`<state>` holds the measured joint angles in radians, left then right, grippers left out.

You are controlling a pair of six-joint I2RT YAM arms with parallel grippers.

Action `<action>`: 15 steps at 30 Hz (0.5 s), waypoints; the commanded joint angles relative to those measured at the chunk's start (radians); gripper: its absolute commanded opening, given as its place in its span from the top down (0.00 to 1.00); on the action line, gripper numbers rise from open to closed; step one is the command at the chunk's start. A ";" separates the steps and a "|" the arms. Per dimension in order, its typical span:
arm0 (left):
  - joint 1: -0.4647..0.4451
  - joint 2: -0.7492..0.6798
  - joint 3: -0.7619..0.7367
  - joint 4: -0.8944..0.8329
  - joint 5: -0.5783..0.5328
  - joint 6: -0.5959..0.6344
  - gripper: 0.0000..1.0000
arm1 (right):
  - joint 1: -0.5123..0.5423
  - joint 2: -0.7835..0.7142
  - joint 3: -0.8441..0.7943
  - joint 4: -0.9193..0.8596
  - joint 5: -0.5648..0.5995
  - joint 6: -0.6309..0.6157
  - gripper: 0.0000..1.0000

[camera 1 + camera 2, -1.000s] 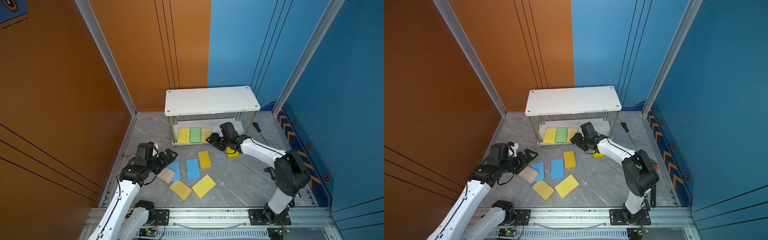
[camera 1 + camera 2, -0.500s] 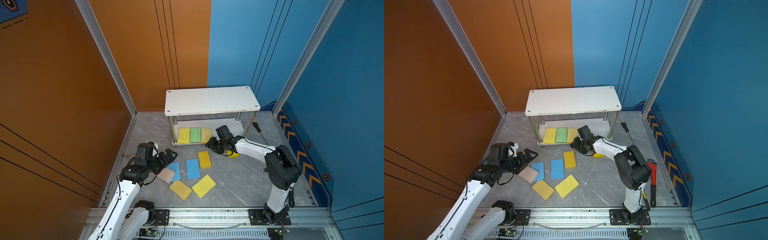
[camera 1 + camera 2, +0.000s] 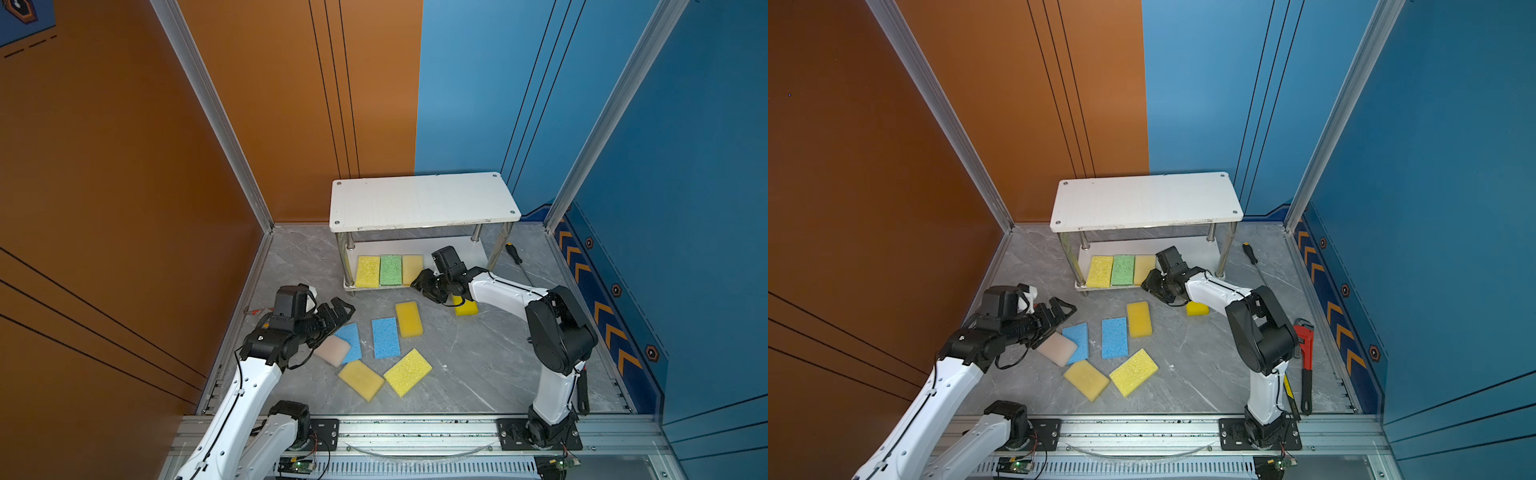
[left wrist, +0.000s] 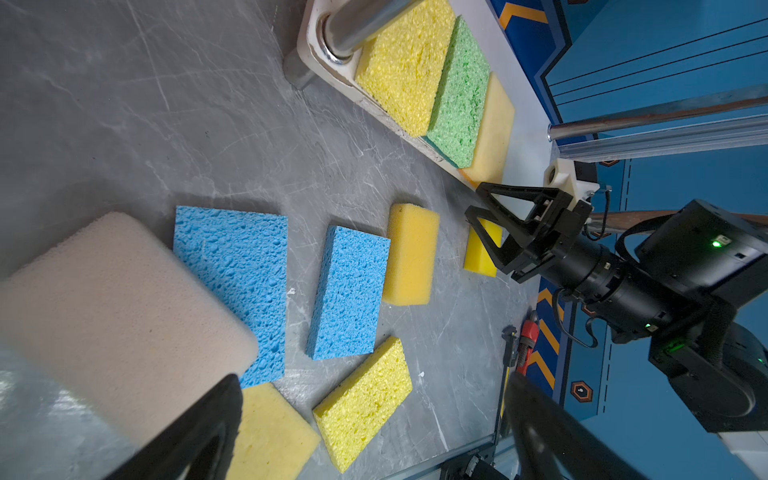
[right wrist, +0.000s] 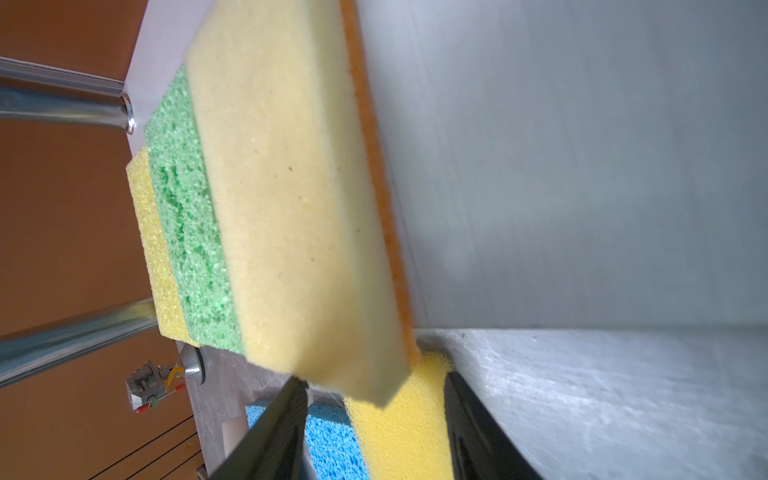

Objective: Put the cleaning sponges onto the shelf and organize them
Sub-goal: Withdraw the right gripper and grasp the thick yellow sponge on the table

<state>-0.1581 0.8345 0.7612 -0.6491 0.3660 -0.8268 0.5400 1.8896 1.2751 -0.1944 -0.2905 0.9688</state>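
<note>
Since one second ago, the right arm has drawn its elbow in toward the middle of the floor. The right pincer [image 3: 422, 287] has shifted slightly along the front edge of the shelf [image 3: 424, 199]. The left arm has not moved.

Right pincer: jaws partly open, nothing held. It sits low, just beside the near end of the tan sponge [image 3: 412, 268].

Left pincer [image 3: 340, 311]: jaws spread wide, nothing held. It hovers above the whitish-pink sponge [image 3: 332, 350].

Shelf, lower board [image 3: 459, 249]: three sponges lie flat side by side, touching, toward the left end. In order they are the coarse yellow sponge [image 3: 368, 271], the green sponge [image 3: 390, 270] and the tan sponge.

Floor, in front of the shelf: seven sponges.
- The whitish-pink sponge overlaps an edge of the left blue sponge [image 3: 349, 340].
- The right blue sponge [image 3: 385, 337] lies just beside the thick yellow sponge [image 3: 409, 319].
- The pale yellow sponge [image 3: 360, 380] and the bright yellow sponge [image 3: 408, 372] lie nearest the base rail.
- The half-hidden yellow sponge [image 3: 465, 308] lies under the right forearm.
</note>
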 commanded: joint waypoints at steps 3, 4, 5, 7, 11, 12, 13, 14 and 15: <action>0.002 0.002 0.006 -0.021 -0.014 0.014 0.01 | -0.009 0.033 0.044 -0.019 -0.005 0.002 0.44; 0.003 0.003 0.007 -0.021 -0.015 0.013 0.01 | -0.009 0.035 0.050 -0.019 -0.010 0.002 0.44; 0.002 0.005 0.008 -0.021 -0.012 0.012 0.01 | -0.008 0.035 0.053 -0.018 -0.014 0.002 0.44; 0.004 0.003 0.010 -0.021 -0.012 0.012 0.01 | -0.006 0.027 0.052 -0.020 -0.016 0.000 0.44; 0.001 0.003 0.007 -0.020 -0.006 0.014 0.01 | -0.002 -0.037 -0.009 -0.024 -0.017 0.001 0.44; 0.000 0.004 0.007 -0.020 -0.004 0.018 0.01 | -0.001 -0.059 -0.029 -0.030 -0.015 -0.002 0.44; -0.004 0.006 0.006 -0.020 -0.004 0.021 0.01 | 0.002 -0.087 -0.054 -0.040 -0.010 -0.005 0.44; -0.006 0.006 0.003 -0.019 0.000 0.023 0.01 | 0.007 -0.118 -0.080 -0.053 -0.007 -0.010 0.43; -0.010 0.006 0.000 -0.016 0.002 0.022 0.01 | 0.013 -0.143 -0.104 -0.067 -0.006 -0.016 0.42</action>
<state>-0.1596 0.8364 0.7612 -0.6487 0.3664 -0.8265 0.5400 1.8404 1.2171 -0.2050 -0.2939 0.9676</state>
